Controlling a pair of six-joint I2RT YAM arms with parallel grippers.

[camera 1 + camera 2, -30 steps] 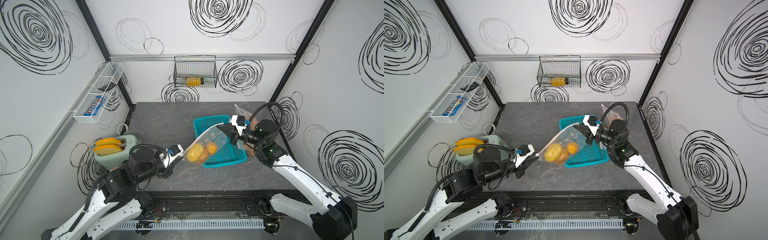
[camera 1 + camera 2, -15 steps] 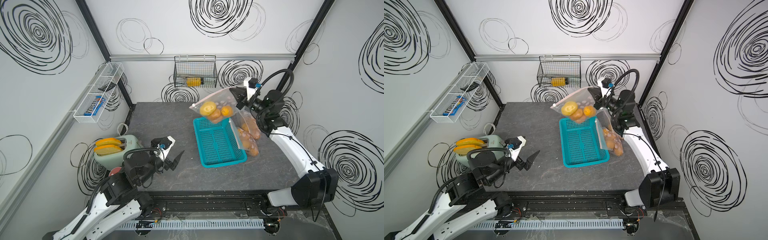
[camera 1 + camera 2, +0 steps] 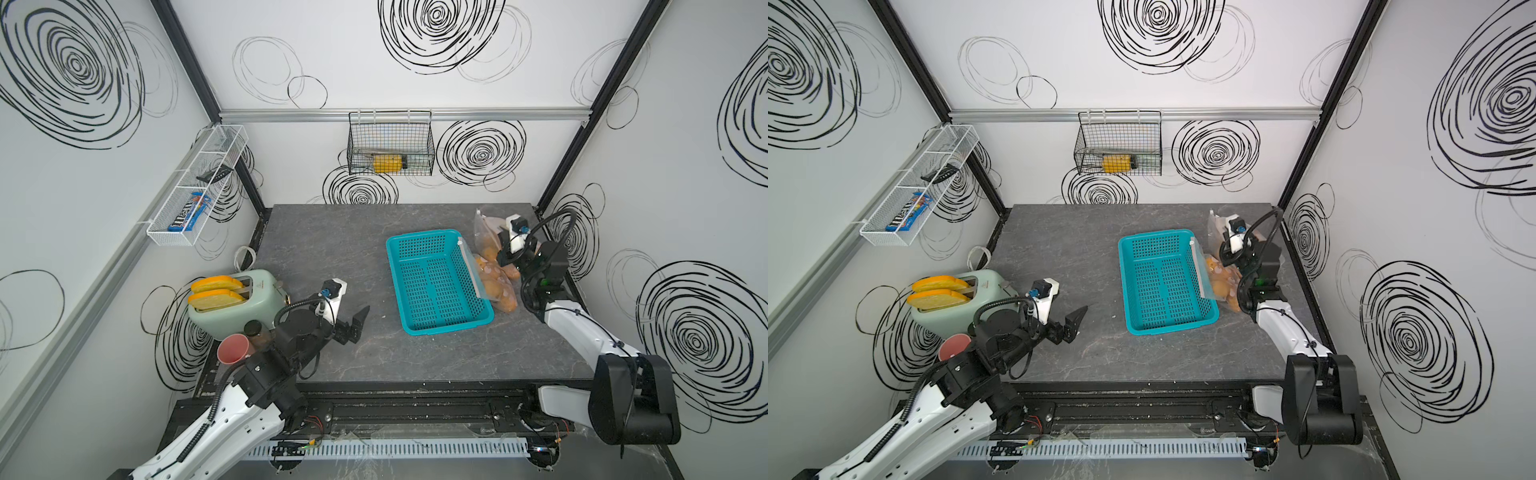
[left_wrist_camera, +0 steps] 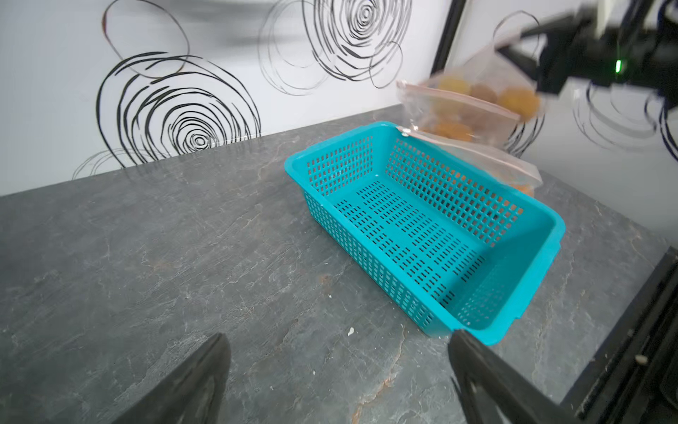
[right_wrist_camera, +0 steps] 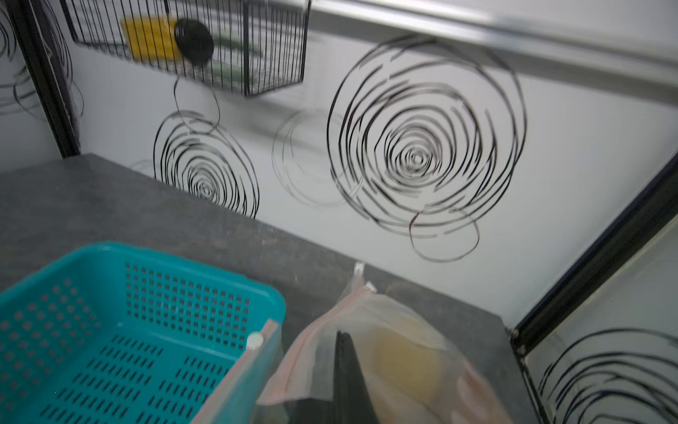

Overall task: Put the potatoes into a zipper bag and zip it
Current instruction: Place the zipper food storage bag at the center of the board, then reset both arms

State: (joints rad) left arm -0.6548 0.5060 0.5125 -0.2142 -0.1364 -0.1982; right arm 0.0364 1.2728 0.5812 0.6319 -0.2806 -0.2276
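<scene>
Three zipper bags are at the right edge of the table point(image 3: 332, 249), and all show orange-brown potatoes point(image 3: 500, 289) through the plastic. The teal basket point(image 3: 419, 236), centre-right in both top views, holds nothing. The right gripper point(image 5: 343, 352) has its fingers pinched shut on one bag point(image 3: 484, 226) at the far right of the frame. That bag is just behind the lying bag point(image 3: 478, 270) whose zip strip leans on the basket's right rim. Whether the held bag's bottom already touches the table I cannot tell, because the wrist view is smeared. The left gripper point(image 3: 356, 323) hovers at lower centre-left, near the toaster point(image 3: 232, 299), with its fingers spread wide and nothing between them. By the look of it, the step in hand is the set-down of that filled bag. To do it well, lower it slowly until the potatoes take their own weight on bare table, not on top of the lying bags. Keep the zip edge uppermost so nothing rolls toward the seal, and part the fingers only once the plastic goes slack. The pink strip looks closed along its length, though the blur leaves that unsure. A glance at the seal would be wise before letting go. The left arm is best kept clear of the basket.
</scene>
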